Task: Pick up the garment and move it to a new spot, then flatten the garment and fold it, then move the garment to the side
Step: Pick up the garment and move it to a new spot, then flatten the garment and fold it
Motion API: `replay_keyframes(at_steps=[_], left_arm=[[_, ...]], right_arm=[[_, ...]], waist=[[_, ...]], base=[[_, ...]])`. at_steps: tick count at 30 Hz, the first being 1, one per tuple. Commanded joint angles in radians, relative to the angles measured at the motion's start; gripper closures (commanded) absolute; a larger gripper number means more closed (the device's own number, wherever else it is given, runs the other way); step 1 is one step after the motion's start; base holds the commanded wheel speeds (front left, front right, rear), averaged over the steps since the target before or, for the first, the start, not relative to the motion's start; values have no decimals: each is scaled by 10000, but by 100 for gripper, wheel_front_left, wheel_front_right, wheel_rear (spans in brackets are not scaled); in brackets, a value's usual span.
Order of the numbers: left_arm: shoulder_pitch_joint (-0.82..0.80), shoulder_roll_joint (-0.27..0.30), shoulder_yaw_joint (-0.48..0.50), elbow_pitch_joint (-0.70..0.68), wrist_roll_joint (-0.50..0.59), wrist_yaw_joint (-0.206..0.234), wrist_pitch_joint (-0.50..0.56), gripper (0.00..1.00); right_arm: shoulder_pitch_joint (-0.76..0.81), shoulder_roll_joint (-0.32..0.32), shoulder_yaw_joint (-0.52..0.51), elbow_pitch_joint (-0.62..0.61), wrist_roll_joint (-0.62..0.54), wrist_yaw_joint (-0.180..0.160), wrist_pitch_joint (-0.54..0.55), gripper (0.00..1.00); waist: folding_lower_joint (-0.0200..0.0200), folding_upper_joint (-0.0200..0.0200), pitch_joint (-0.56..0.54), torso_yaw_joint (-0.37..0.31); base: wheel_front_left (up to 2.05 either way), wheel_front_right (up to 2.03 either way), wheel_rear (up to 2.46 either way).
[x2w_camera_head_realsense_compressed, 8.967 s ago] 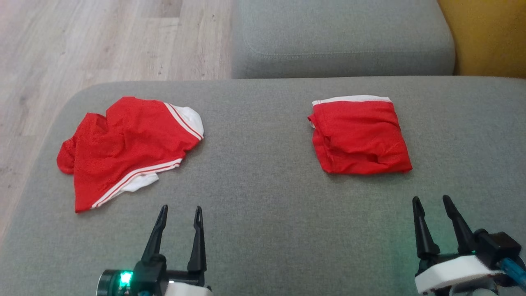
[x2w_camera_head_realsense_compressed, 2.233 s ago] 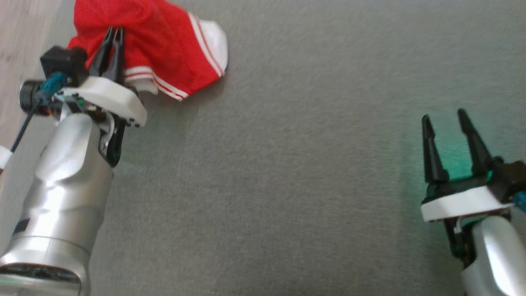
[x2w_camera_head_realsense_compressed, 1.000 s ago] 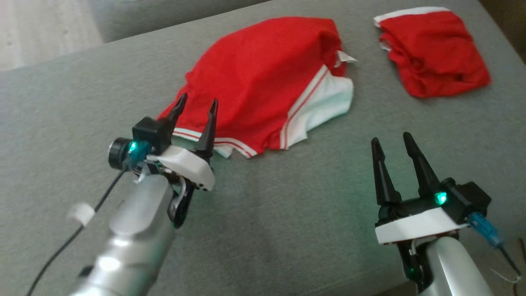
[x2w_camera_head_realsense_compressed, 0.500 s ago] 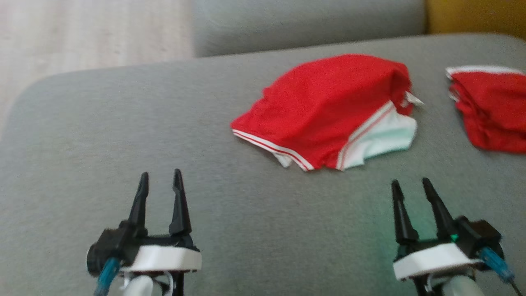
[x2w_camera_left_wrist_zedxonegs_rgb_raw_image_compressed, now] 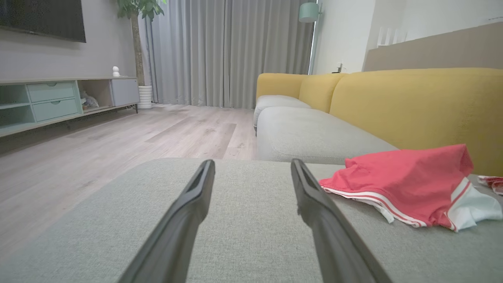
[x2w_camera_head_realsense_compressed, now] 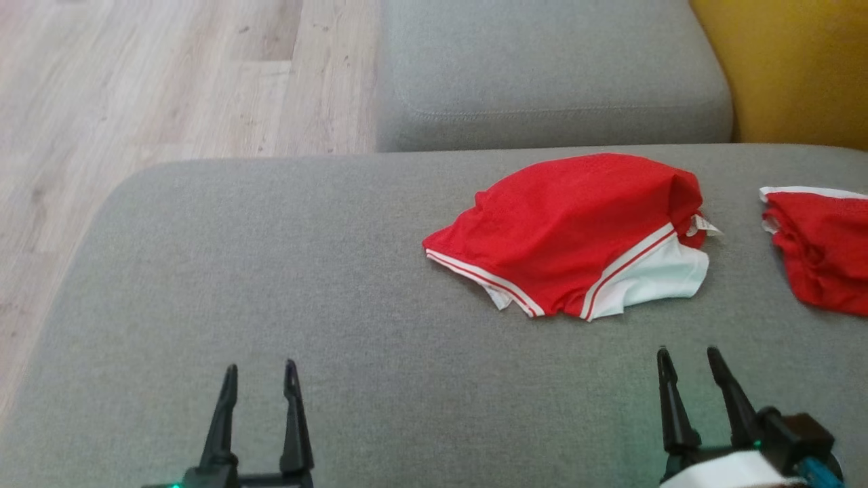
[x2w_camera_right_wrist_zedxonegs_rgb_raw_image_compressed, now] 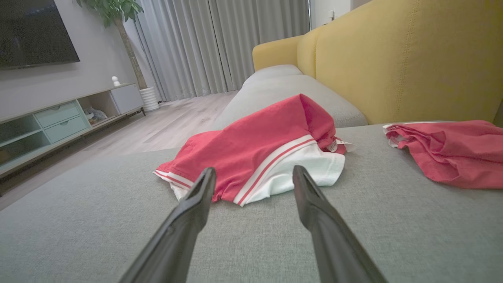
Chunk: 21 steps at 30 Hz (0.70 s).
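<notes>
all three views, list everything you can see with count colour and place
crumpled garment: 1, red with white stripes and a white panel, on the near cushion, right of centre
folded garment: 1, red with a white edge, near cushion's right end, apart from the crumpled one
seat cushions: 2, grey, one under the garments, one beyond it
sofa back: 1, yellow, far right
floor: 1, pale wood, left
cabinet: 1, pale green drawers, by the left wall
screen: 1, dark, above the cabinet
curtains: 1 set, grey, far wall
plant: 1, green, white pot, beside the curtains
left hand: 1, dark fingers, open, empty, lower left
right hand: 1, dark fingers, open, empty, lower right
</notes>
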Motion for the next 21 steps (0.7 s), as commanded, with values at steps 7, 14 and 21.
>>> replay_keyframes(at_steps=[7,14,21], left_arm=[[-106,-27,290,-232,294,22,-53,0],[-109,-27,171,-90,434,-216,-53,0],[-19,-27,101,75,391,-461,-53,0]], right_arm=[[-35,-53,327,-466,-41,65,-38,0],[-1,-53,354,-497,28,65,-38,0],[-85,-53,545,-493,164,65,-38,0]], waist=[[2,0,-263,-120],[2,0,-305,-75],[2,0,-240,-283]], base=[[0,0,0],[0,0,0],[0,0,0]])
